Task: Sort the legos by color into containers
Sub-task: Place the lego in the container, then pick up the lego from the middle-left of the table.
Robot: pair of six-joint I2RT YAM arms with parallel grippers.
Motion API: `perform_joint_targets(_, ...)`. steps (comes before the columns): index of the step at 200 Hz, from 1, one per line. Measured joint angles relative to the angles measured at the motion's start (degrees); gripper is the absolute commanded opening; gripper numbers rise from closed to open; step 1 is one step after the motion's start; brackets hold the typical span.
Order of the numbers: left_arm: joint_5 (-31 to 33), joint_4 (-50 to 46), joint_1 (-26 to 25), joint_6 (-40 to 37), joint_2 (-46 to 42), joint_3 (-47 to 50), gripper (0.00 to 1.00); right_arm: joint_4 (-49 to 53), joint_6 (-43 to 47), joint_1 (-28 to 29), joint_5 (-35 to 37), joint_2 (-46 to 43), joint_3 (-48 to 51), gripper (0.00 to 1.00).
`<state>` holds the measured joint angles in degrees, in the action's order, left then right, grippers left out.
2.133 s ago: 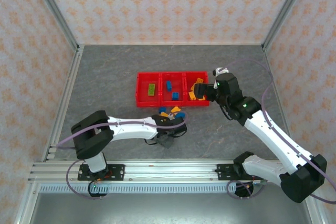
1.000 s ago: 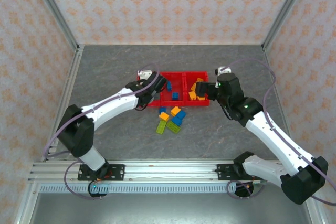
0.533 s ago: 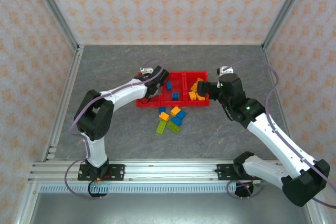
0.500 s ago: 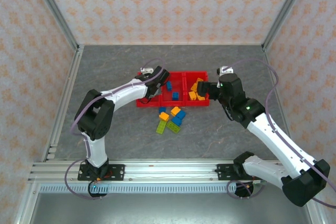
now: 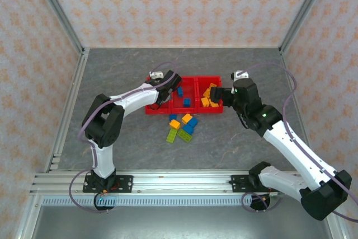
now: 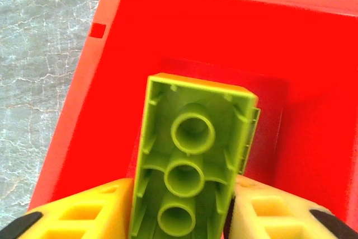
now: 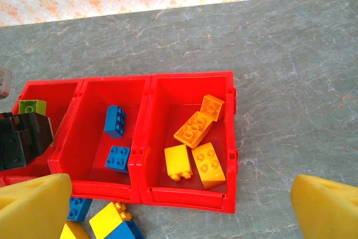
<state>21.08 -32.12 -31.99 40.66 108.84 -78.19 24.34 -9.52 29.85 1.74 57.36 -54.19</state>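
Note:
My left gripper (image 5: pixel 169 85) hangs over the left bin of the red containers (image 5: pixel 184 111). A lime green brick (image 6: pixel 193 172) stands between its yellow fingertips (image 6: pixel 84 211), hollow underside toward the camera. It touches the left pad, and a thin dark gap shows at the right one. My right gripper (image 5: pixel 215 96) is wide open and empty above the right bin (image 7: pixel 230 138), which holds several orange-yellow bricks (image 7: pixel 196 130). Two blue bricks (image 7: pixel 114 120) lie in the middle bin. More legos (image 5: pixel 182 127) lie loose in front of the containers.
The loose pile mixes green, blue and orange-yellow bricks (image 7: pixel 109 219) just before the tray's front wall. Grey table (image 5: pixel 112 76) stretches around the tray. Patterned walls and metal rails enclose the workspace.
My left arm swung from the loose pile up to the left bin with the green brick, and its jaws have begun to part. The right arm has stayed still.

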Motion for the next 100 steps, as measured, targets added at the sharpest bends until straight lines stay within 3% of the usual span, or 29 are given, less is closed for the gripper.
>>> perform_joint_targets(30, 0.4, 0.7, 0.0, 0.1, -3.6, 2.5, 0.61, 0.0, 0.2, 0.0, 0.0, 0.1, 0.0, 1.00)
perform_joint_targets(100, 0.7, 2.9, -1.5, -0.2, -11.1, 4.5, 0.67, 0.0, 0.2, 0.0, 0.0, 1.0, 0.0, 1.00)
